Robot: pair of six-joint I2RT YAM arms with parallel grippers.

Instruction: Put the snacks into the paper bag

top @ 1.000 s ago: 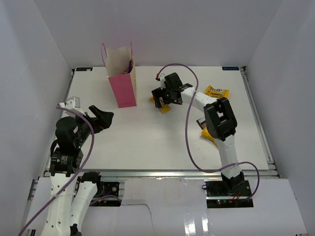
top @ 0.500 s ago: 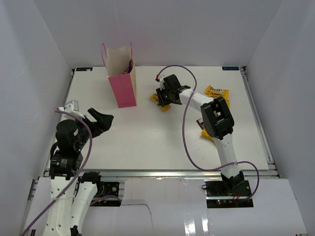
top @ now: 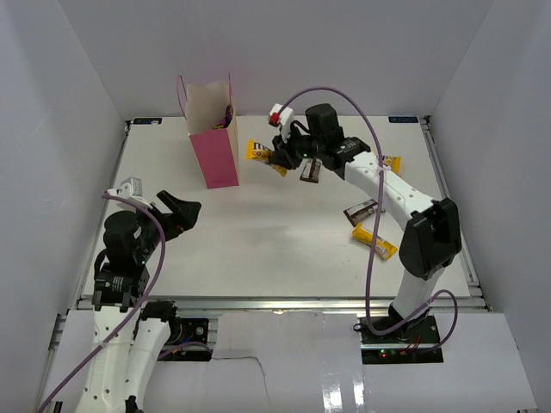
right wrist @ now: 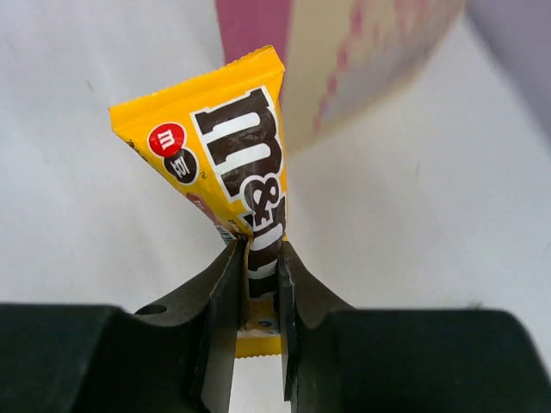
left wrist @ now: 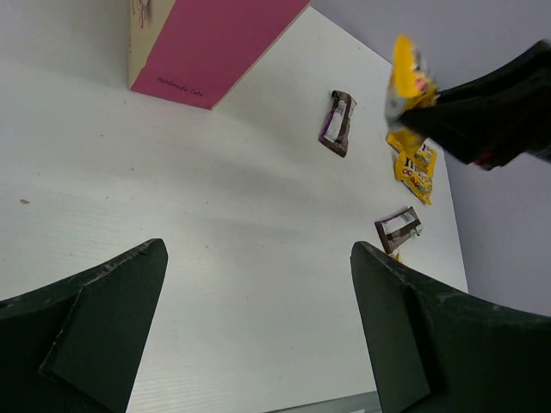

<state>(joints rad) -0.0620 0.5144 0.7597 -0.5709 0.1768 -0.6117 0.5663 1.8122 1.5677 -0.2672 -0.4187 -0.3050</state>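
Observation:
The paper bag [top: 213, 142], pink-fronted with a cream side, stands upright at the back left. My right gripper [top: 278, 157] hangs above the table just right of the bag, shut on a yellow snack packet [top: 256, 151]. In the right wrist view the packet [right wrist: 228, 146] sticks up from between the jaws of that gripper [right wrist: 258, 258], with the bag [right wrist: 344, 52] blurred behind it. A dark brown bar [top: 310, 170] lies below the right arm. My left gripper [top: 178, 211] is open near the left front, nothing between its fingers [left wrist: 103, 301].
More snacks lie on the right side of the table: a brown bar [top: 362, 210], a yellow packet [top: 376, 244] and another yellow packet [top: 392, 161] behind the arm. White walls enclose the table on three sides.
My right gripper has shut on the yellow packet, lifted it off the table and carried it back and left towards the bag. The left arm has hardly moved.

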